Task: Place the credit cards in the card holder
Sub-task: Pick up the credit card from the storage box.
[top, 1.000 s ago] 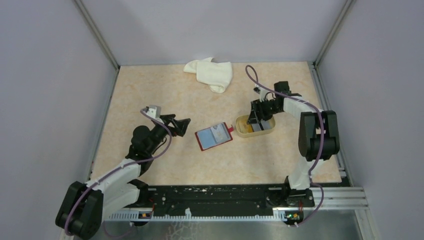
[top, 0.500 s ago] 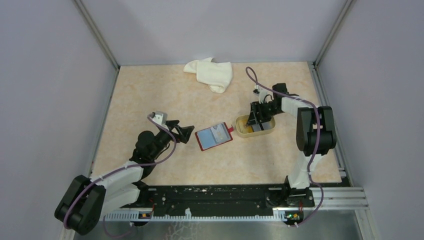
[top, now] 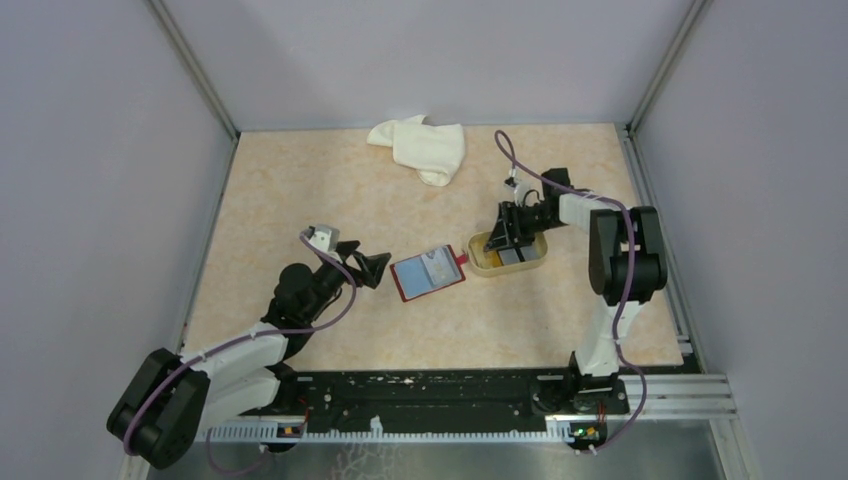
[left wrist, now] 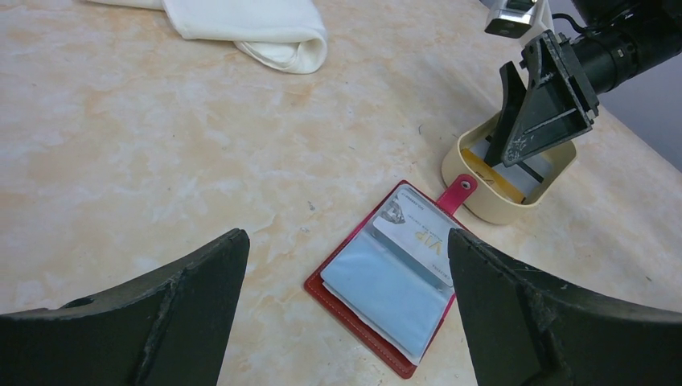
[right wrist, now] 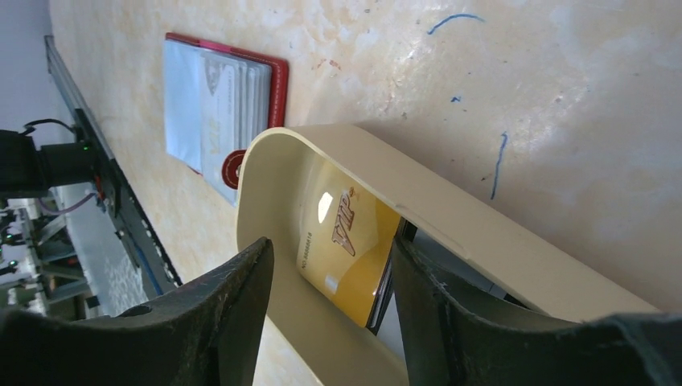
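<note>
Top view, holder: the card holder [top: 428,272] lay open and flat on the table [top: 300,190], a little below the centre of the frame.
Top view, left pincer: the left pincer [top: 380,270] stood just left of the holder, pointing at it, spread wide with nothing in it.
Top view, right pincer: the right pincer [top: 505,243] reached down into the beige tray [top: 482,264], just right of the holder.
Top view, count: one holder, one tray, and one white cloth [top: 425,148] at the upper middle.
Left wrist view, fingers: the dark fingers [left wrist: 161,314] filled the two lower corners, well apart, holding nothing.
Left wrist view, holder: it lay lower centre, between the fingers and beyond them. Its red snap tab [left wrist: 465,185] pointed upper right against the tray wall; contact could not be told.
Left wrist view, count: one pale card [left wrist: 418,233] sat in a sleeve. The tray held a gold card [left wrist: 489,171] and at least one greyish card; the exact number could not be told.
Right wrist view, pincer: it was partly spread inside the tray, with the gold card between its two fingers. A gap showed at the left-hand one; whether the other touched the card could not be told.
Right wrist view, holder: it lay at the upper left, beyond the tray rim, apart from the pincer.
Right wrist view, count: one gold card, with a dark edge beneath it.
</note>
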Robot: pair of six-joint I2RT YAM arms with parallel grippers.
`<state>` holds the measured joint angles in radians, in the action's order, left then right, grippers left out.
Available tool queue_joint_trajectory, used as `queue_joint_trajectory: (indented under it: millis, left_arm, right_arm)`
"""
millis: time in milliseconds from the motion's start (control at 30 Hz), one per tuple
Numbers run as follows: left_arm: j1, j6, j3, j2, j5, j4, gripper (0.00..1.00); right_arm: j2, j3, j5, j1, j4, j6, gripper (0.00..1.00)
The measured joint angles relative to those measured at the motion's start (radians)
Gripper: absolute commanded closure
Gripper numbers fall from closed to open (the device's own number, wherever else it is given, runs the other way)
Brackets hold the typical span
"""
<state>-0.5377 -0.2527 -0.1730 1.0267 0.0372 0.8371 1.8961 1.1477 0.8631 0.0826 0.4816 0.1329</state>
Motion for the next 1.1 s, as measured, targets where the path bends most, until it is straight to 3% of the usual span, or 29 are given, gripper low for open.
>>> queue_joint_trajectory:
  millis: [433, 833, 1100]
  left_arm:
    - [-0.011, 0.007, 0.0, 0.009, -0.018, -0.007, 0.01]
    - [-0.018, 0.013, -0.008, 0.016, -0.023, -0.008, 0.01]
    - [-0.019, 0.016, -0.008, 0.016, -0.023, -0.008, 0.01]
  right_arm:
    - [0.003, -0.016, 0.171, 0.001, -0.046, -0.097, 0.5]
    - [-0.133, 0.003, -0.231, 0.001, 0.016, 0.049, 0.37]
    - [-0.099, 0.014, -0.329, 0.016, 0.052, 0.077, 0.36]
